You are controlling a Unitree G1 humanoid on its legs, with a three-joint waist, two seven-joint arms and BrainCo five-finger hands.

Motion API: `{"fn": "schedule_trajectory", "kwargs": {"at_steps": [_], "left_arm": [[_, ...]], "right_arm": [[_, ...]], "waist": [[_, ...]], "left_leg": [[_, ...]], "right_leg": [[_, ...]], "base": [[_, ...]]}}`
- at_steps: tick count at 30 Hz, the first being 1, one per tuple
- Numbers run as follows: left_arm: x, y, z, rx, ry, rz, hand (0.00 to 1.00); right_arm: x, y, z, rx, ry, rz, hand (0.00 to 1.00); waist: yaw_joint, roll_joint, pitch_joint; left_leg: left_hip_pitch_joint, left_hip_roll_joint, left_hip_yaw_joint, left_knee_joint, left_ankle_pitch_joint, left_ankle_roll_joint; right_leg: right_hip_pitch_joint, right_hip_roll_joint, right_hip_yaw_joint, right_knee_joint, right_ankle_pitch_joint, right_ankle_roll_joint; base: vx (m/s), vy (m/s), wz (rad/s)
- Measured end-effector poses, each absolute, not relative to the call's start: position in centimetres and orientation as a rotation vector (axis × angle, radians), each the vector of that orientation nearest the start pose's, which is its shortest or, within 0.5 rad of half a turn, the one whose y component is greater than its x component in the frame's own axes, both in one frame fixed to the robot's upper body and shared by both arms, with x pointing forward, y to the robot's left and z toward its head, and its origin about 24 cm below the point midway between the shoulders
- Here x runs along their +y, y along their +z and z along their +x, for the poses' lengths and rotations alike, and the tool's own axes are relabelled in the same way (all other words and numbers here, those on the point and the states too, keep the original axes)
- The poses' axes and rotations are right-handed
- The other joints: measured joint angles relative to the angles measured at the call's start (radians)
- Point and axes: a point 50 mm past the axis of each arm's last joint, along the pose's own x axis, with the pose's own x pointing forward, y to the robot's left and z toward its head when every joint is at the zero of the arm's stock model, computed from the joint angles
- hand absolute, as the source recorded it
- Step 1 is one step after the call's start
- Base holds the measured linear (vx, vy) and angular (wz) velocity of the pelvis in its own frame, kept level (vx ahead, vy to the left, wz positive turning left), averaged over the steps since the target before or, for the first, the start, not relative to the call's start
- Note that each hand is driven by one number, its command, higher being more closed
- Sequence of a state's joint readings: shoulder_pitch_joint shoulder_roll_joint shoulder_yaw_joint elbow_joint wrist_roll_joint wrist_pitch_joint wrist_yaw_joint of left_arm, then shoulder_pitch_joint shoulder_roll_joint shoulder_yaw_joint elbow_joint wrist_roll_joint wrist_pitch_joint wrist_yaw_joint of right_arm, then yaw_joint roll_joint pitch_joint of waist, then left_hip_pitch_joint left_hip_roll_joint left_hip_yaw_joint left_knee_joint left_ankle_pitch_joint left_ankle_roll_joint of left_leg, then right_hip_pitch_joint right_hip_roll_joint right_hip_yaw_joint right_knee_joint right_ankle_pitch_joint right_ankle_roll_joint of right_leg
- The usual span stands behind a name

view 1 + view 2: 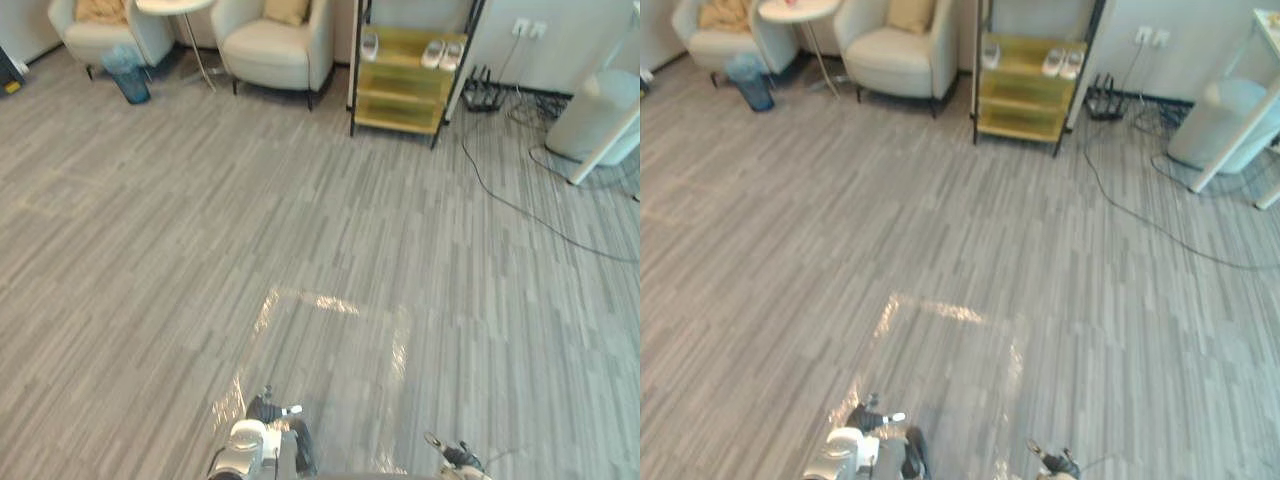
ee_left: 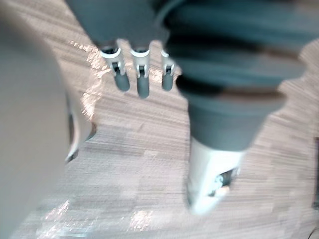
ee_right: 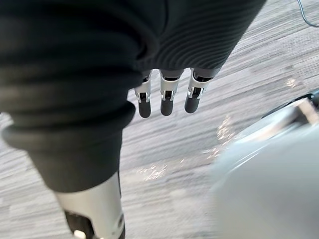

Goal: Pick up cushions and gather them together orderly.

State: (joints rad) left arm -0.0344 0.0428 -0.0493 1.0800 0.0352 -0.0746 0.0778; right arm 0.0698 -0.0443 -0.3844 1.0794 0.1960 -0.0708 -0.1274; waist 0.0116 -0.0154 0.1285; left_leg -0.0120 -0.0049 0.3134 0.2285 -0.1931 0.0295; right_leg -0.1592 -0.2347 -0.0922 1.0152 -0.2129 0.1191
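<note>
Two tan cushions lie far off at the back of the room. One cushion rests on the left beige armchair, the other cushion on the second armchair. My left hand hangs over the grey plank floor with straight fingers and holds nothing. My right hand also hangs low above the floor, its fingers straight and empty. Both hands are a long way from the cushions.
A round white side table stands between the armchairs, with a blue bin beside it. A yellow shelf unit holding shoes is at the back. A black cable runs over the floor towards a pale rounded unit at right.
</note>
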Motion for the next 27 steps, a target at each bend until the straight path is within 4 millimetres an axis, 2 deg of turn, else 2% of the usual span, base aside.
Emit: {"fn": "schedule_trajectory", "kwargs": {"at_steps": [1, 2, 3, 4, 5, 6, 7, 8, 9, 11, 12, 13, 14, 15, 16, 17, 19, 20, 21, 22, 23, 24, 25, 27], "left_arm": [[16.2, -15.2, 14.0, 0.972, 0.016, 0.143, 0.00], [16.3, -15.2, 13.9, 0.974, 0.020, 0.145, 0.00], [16.4, -15.1, 14.0, 0.970, 0.028, 0.141, 0.00], [16.4, -15.1, 14.1, 0.968, 0.031, 0.138, 0.00], [16.6, -15.1, 14.1, 0.966, 0.034, 0.139, 0.00], [16.9, -15.1, 14.1, 0.968, 0.039, 0.146, 0.00], [16.6, -15.2, 13.8, 0.982, 0.039, 0.138, 0.00], [16.4, -15.3, 13.7, 0.986, 0.034, 0.131, 0.00], [16.2, -15.4, 13.6, 0.988, 0.031, 0.125, 0.00], [15.9, -15.2, 14.2, 0.977, 0.020, 0.124, 0.00], [15.6, -15.1, 14.6, 0.967, 0.013, 0.119, 0.00], [15.3, -15.0, 14.8, 0.959, 0.023, 0.094, 0.00], [15.2, -15.0, 14.9, 0.957, 0.030, 0.083, 0.00], [14.7, -15.0, 14.7, 0.956, 0.037, 0.056, 0.00], [14.5, -15.1, 14.5, 0.961, 0.036, 0.046, 0.00], [14.4, -15.1, 14.4, 0.963, 0.035, 0.044, 0.00], [14.4, -14.9, 14.7, 0.944, 0.039, 0.043, 0.00], [14.6, -14.9, 14.8, 0.942, 0.043, 0.046, 0.00], [14.6, -14.9, 14.8, 0.944, 0.042, 0.047, 0.00], [14.6, -15.0, 14.6, 0.950, 0.039, 0.048, 0.00], [14.5, -15.1, 14.4, 0.957, 0.030, 0.055, 0.00], [15.0, -15.1, 14.4, 0.958, 0.032, 0.072, 0.00], [15.1, -15.1, 14.3, 0.958, 0.029, 0.080, 0.00], [15.9, -15.0, 14.4, 0.958, 0.021, 0.118, 0.00]], "right_arm": [[-22.3, -15.9, 8.4, 1.036, -0.631, 0.248, 0.00], [-22.9, -15.7, 8.9, 1.020, -0.630, 0.233, 0.00], [-23.1, -15.5, 9.5, 1.004, -0.627, 0.226, 0.00], [-23.1, -15.5, 9.7, 0.999, -0.624, 0.226, 0.00], [-23.0, -15.4, 10.0, 0.995, -0.617, 0.226, 0.00], [-22.8, -15.5, 9.8, 1.002, -0.611, 0.225, 0.00], [-23.3, -15.5, 9.7, 1.010, -0.612, 0.209, 0.00], [-23.4, -15.4, 9.8, 1.007, -0.611, 0.205, 0.00], [-23.7, -15.2, 10.2, 0.989, -0.610, 0.195, 0.00], [-23.9, -15.2, 10.1, 0.986, -0.626, 0.204, 0.00], [-23.9, -15.4, 9.4, 1.003, -0.640, 0.210, 0.00], [-23.9, -15.6, 8.5, 1.025, -0.648, 0.209, 0.00], [-23.8, -15.7, 8.3, 1.028, -0.649, 0.209, 0.00], [-23.5, -15.7, 8.3, 1.024, -0.642, 0.212, 0.00], [-23.5, -15.7, 8.1, 1.026, -0.646, 0.214, 0.00], [-23.5, -15.7, 8.0, 1.029, -0.648, 0.215, 0.00], [-23.5, -15.7, 8.1, 1.026, -0.652, 0.219, 0.00], [-23.5, -15.7, 8.4, 1.021, -0.651, 0.222, 0.00], [-23.6, -15.6, 8.4, 1.020, -0.653, 0.220, 0.00], [-23.8, -15.6, 8.3, 1.020, -0.656, 0.213, 0.00], [-24.1, -15.6, 8.1, 1.023, -0.662, 0.206, 0.00], [-23.5, -15.8, 7.9, 1.041, -0.658, 0.221, 0.00], [-23.4, -15.9, 7.8, 1.045, -0.658, 0.224, 0.00], [-23.1, -16.1, 6.8, 1.076, -0.664, 0.232, 0.00]], "waist": [[-0.004, 0.010, 0.007], [-0.005, 0.028, 0.018], [-0.005, 0.042, 0.023], [-0.005, 0.043, 0.024], [-0.006, 0.038, 0.023], [-0.010, 0.016, 0.019], [-0.007, 0.034, 0.029], [0.001, 0.050, 0.025], [0.002, 0.056, 0.022], [-0.013, 0.064, 0.022], [-0.014, 0.066, 0.023], [-0.011, 0.067, 0.024], [-0.010, 0.066, 0.024], [-0.003, 0.063, 0.027], [-0.004, 0.067, 0.026], [-0.004, 0.066, 0.025], [0.005, 0.066, 0.023], [0.012, 0.067, 0.023], [0.015, 0.070, 0.020], [0.016, 0.081, 0.016], [0.017, 0.096, 0.009], [0.018, 0.082, 0.001], [0.016, 0.070, -0.001], [0.014, 0.025, -0.005]], "left_leg": [[0.033, 0.003, -0.003, -0.018, 0.000, 0.000], [0.096, 0.020, -0.005, -0.050, 0.000, 0.000], [0.124, 0.036, -0.006, -0.058, 0.000, 0.000], [0.131, 0.043, -0.007, -0.059, 0.000, -0.001], [0.154, 0.047, -0.019, -0.074, -0.002, -0.005], [0.171, 0.035, -0.025, -0.080, -0.013, -0.038], [0.200, 0.050, -0.039, -0.089, -0.042, -0.086], [0.204, 0.068, -0.037, -0.089, -0.044, -0.090], [0.206, 0.080, -0.044, -0.083, -0.026, -0.104], [0.202, 0.104, -0.058, -0.020, -0.005, -0.120], [0.183, 0.123, -0.061, 0.063, -0.003, -0.123], [0.129, 0.161, -0.064, 0.258, 0.014, -0.152], [0.103, 0.177, -0.067, 0.338, 0.031, -0.174], [0.008, 0.231, -0.063, 0.571, 0.026, -0.155], [-0.049, 0.250, -0.047, 0.638, -0.014, -0.128], [-0.067, 0.254, -0.034, 0.639, -0.025, -0.119], [-0.121, 0.245, -0.008, 0.534, -0.045, -0.116], [-0.141, 0.208, -0.028, 0.365, -0.042, -0.117], [-0.135, 0.160, -0.075, 0.181, -0.010, -0.117], [-0.123, 0.134, -0.122, 0.053, 0.045, -0.128], [-0.121, 0.127, -0.161, -0.011, 0.144, -0.143], [-0.098, 0.102, -0.159, -0.018, 0.154, -0.116], [-0.087, 0.090, -0.156, -0.033, 0.148, -0.107], [-0.051, 0.038, -0.138, -0.080, 0.144, -0.093]], "right_leg": [[-0.015, 0.001, -0.028, -0.014, -0.021, -0.022], [-0.053, 0.007, -0.108, -0.093, -0.061, -0.061], [-0.091, 0.020, -0.174, -0.216, -0.070, -0.075], [-0.108, 0.030, -0.193, -0.281, -0.066, -0.078], [-0.127, 0.062, -0.212, -0.485, -0.008, -0.083], [-0.129, 0.080, -0.202, -0.648, 0.095, -0.093], [-0.122, 0.109, -0.189, -0.689, 0.209, -0.167], [-0.120, 0.124, -0.183, -0.690, 0.209, -0.172], [-0.117, 0.142, -0.174, -0.690, 0.174, -0.184], [-0.085, 0.155, -0.194, -0.688, 0.128, -0.188], [-0.048, 0.163, -0.202, -0.699, 0.113, -0.187], [0.019, 0.172, -0.206, -0.732, 0.098, -0.188], [0.041, 0.175, -0.205, -0.743, 0.093, -0.188], [0.096, 0.181, -0.205, -0.766, 0.068, -0.199], [0.137, 0.181, -0.199, -0.784, 0.057, -0.198], [0.152, 0.180, -0.196, -0.794, 0.056, -0.196], [0.178, 0.172, -0.173, -0.816, 0.052, -0.182], [0.183, 0.159, -0.149, -0.813, 0.047, -0.156], [0.183, 0.148, -0.123, -0.806, 0.036, -0.135], [0.181, 0.150, -0.106, -0.800, 0.027, -0.118], [0.177, 0.159, -0.090, -0.789, 0.016, -0.101], [0.187, 0.140, -0.065, -0.783, 0.007, -0.078], [0.193, 0.128, -0.064, -0.789, 0.002, -0.068], [0.215, 0.078, -0.063, -0.801, -0.011, -0.044]], "base": [[0.51, -0.011, 0.22], [0.48, -0.038, 0.21], [0.53, -0.099, 0.23], [0.33, -0.115, 0.38], [0.44, -0.182, 0.49], [0.48, -0.211, 0.52], [0.47, -0.208, 0.18], [0.46, -0.165, -0.22], [0.50, -0.216, -0.35], [0.46, -0.235, 0.03], [0.31, -0.161, 0.27], [0.30, -0.129, 0.15], [0.26, -0.055, 0.00], [0.24, -0.007, -0.11], [0.24, 0.000, -0.14], [0.21, 0.012, -0.20], [0.16, 0.053, -0.32], [0.26, 0.163, -0.51], [0.27, 0.187, -0.63], [0.25, 0.181, -0.57], [0.30, 0.183, -0.46], [0.30, 0.173, -0.29], [0.35, 0.198, -0.12], [0.28, 0.156, 0.01]]}}
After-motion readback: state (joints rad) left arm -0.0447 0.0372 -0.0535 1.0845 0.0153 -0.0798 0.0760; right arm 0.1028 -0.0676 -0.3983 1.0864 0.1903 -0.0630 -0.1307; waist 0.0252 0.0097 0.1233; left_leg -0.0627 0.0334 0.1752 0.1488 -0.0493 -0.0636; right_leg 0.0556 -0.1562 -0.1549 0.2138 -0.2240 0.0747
